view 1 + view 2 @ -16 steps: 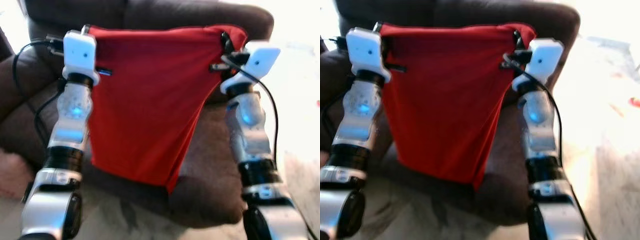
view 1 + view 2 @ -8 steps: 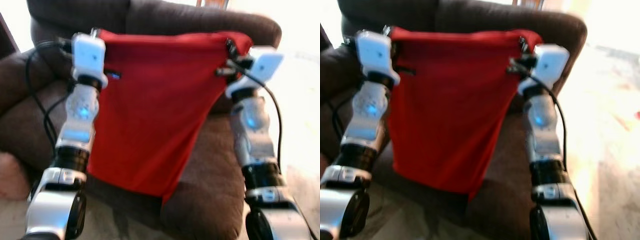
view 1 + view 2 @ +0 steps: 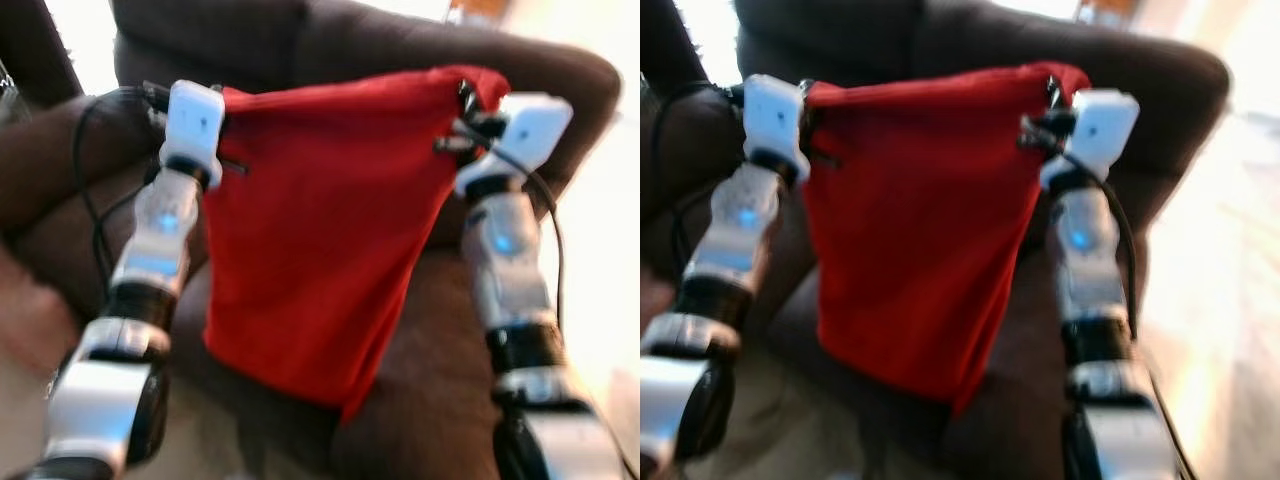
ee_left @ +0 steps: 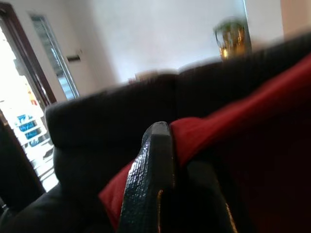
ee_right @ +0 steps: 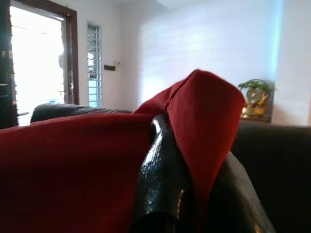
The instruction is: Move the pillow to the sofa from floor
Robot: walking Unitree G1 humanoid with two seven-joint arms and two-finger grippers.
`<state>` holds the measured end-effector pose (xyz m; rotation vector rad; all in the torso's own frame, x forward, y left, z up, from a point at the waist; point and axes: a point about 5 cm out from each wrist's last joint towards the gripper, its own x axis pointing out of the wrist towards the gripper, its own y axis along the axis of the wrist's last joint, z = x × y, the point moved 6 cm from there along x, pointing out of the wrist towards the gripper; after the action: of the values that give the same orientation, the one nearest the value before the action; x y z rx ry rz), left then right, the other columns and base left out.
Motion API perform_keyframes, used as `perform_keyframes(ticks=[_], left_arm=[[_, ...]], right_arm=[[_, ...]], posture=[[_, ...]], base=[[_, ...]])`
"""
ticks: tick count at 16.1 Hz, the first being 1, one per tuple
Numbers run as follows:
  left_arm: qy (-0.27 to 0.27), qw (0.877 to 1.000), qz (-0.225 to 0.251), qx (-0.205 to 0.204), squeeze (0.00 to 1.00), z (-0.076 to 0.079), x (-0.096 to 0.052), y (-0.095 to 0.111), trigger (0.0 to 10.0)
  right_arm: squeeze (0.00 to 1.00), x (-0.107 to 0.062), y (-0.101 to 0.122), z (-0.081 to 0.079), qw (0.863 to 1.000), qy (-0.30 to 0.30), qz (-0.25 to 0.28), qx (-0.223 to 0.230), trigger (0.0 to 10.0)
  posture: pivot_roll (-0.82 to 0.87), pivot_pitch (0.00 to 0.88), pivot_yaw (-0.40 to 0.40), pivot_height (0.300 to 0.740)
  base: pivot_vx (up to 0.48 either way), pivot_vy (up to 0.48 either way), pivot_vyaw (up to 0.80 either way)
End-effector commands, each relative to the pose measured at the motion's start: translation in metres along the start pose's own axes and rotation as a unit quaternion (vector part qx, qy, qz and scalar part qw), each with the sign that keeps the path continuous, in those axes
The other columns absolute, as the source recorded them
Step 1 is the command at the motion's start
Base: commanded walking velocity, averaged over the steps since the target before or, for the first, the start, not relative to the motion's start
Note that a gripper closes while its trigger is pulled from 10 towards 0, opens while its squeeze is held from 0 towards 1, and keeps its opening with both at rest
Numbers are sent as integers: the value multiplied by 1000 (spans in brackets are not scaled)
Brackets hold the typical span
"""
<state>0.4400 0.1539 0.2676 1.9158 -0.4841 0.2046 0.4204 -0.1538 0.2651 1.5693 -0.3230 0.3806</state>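
A red pillow (image 3: 320, 240) hung in the air before a dark brown sofa (image 3: 420, 60). The left end effector (image 3: 218, 95) and the right end effector (image 3: 466, 100) each pinched an upper corner, fingers (image 5: 163, 165) closed on the fabric.

One pillow (image 3: 320, 230), one sofa (image 3: 420, 330), two pincers

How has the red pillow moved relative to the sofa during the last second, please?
Cannot tell for certain: the camera shifted too. The red pillow hangs from the left gripper and right gripper, its top edge slightly lower against the sofa backrest.
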Motion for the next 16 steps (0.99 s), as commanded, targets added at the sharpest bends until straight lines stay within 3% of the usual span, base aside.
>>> perform_keyframes(ticks=[1,4,5,13,16], left_arm=[[-35,999,-14,3,0,18,-1,-7,10000],[-42,998,-33,19,0,21,-7,-19,10000],[-31,998,-35,41,0,15,-5,-20,10000],[-9,998,-10,68,0,10,26,9,10000],[-1,998,-4,70,0,8,35,19,10000]], right_arm=[[0,-8,-13,27,999,-43,-24,-6,10000],[0,-19,-30,28,998,-40,-54,-17,10000],[0,-23,-36,30,997,-42,-62,-19,10000],[0,-27,-42,35,996,-56,-73,-16,10000],[0,-28,-40,34,996,-54,-68,-9,10000]], posture=[[71,0,-63,740],[70,7,-64,740],[71,8,-62,740],[69,5,-54,740],[64,0,-47,740]], base=[[0,0,0],[0,0,0],[0,0,0],[0,0,0],[0,0,-769]])
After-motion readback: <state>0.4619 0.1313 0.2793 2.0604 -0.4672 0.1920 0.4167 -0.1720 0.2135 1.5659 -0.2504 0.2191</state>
